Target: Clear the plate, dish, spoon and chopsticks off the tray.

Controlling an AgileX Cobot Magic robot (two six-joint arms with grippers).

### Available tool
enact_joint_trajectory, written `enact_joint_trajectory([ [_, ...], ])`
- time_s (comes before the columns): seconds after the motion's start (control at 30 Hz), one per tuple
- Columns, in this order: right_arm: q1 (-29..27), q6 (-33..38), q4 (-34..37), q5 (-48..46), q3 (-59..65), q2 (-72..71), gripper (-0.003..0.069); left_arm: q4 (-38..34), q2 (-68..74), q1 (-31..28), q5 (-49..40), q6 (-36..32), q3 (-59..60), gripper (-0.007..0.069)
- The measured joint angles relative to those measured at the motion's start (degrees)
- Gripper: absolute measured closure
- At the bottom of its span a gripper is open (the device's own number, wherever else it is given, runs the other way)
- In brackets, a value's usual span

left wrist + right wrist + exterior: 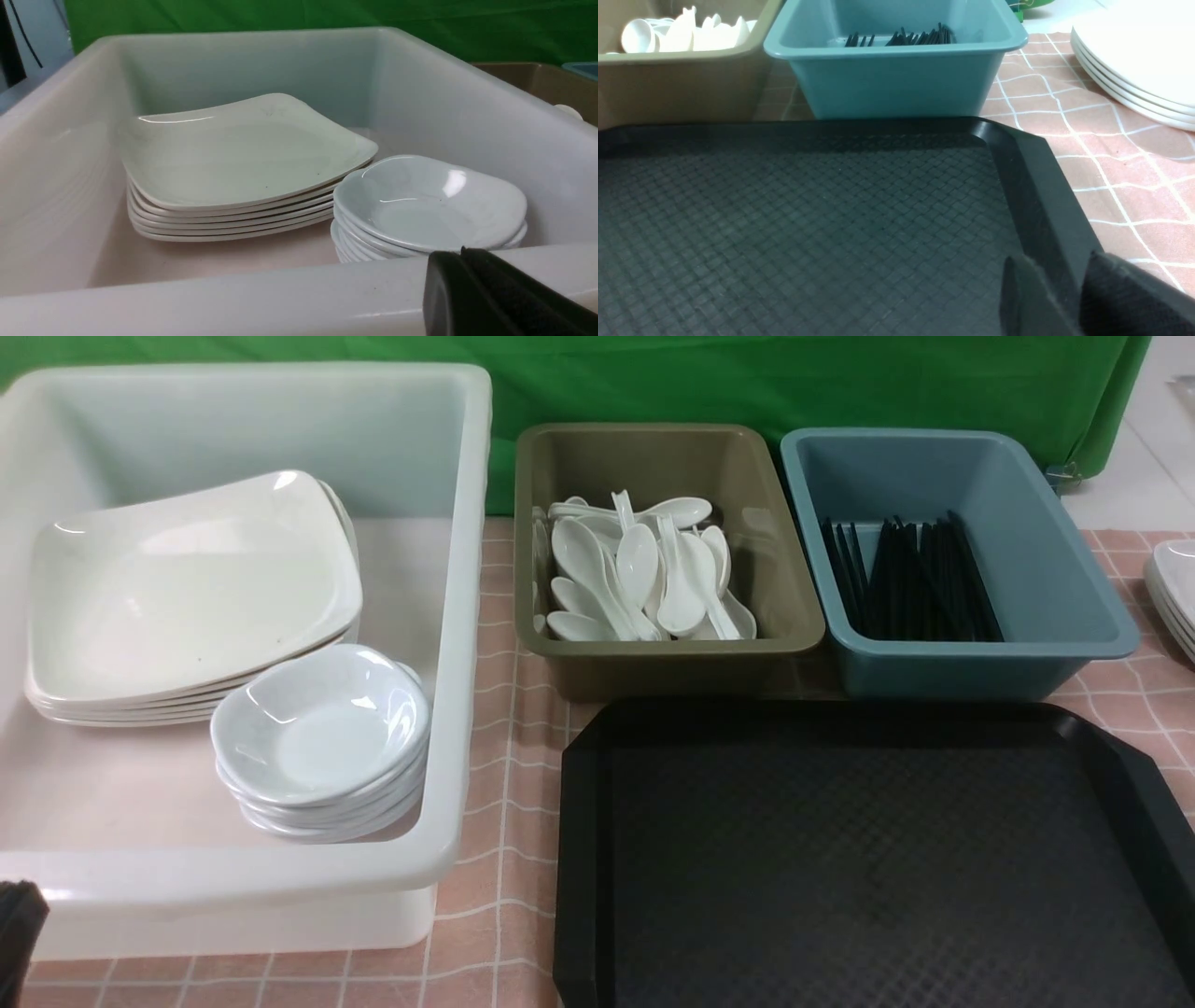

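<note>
The black tray (878, 859) lies bare at the front right; nothing lies on it, as the right wrist view (784, 224) also shows. A stack of large white square plates (187, 588) and a stack of small white dishes (322, 728) sit in the white tub (462, 616). White spoons (635, 569) fill the olive bin. Black chopsticks (910, 579) lie in the blue bin. My left gripper (462, 254) is shut and empty, just outside the tub's near rim (233, 298). My right gripper (1055, 256) is open and empty, held well above the table near the tray's right rim; it is outside the front view.
The olive bin (794, 616) and the blue bin (1074, 616) stand side by side behind the tray. Another stack of white plates (1176, 588) sits on the pink checked cloth at the far right. A green backdrop closes the far side.
</note>
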State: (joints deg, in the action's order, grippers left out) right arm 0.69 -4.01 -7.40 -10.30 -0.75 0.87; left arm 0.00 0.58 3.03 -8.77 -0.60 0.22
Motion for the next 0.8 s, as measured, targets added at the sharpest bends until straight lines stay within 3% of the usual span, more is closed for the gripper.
enact_joint_trajectory([
  [0.17, 0.0, 0.0, 0.0, 0.0, 0.0, 0.0, 0.0416, 0.0, -0.6, -0.2, -3.6, 0.2, 0.1, 0.0626],
  [0.47, 0.0, 0.0, 0.0, 0.0, 0.0, 0.0, 0.0416, 0.0, -0.6, -6.2, -4.0, 0.6, 0.1, 0.0624],
  [0.8, 0.0, 0.0, 0.0, 0.0, 0.0, 0.0, 0.0416, 0.0, -0.6, -3.2, -4.0, 0.6, 0.1, 0.0624],
])
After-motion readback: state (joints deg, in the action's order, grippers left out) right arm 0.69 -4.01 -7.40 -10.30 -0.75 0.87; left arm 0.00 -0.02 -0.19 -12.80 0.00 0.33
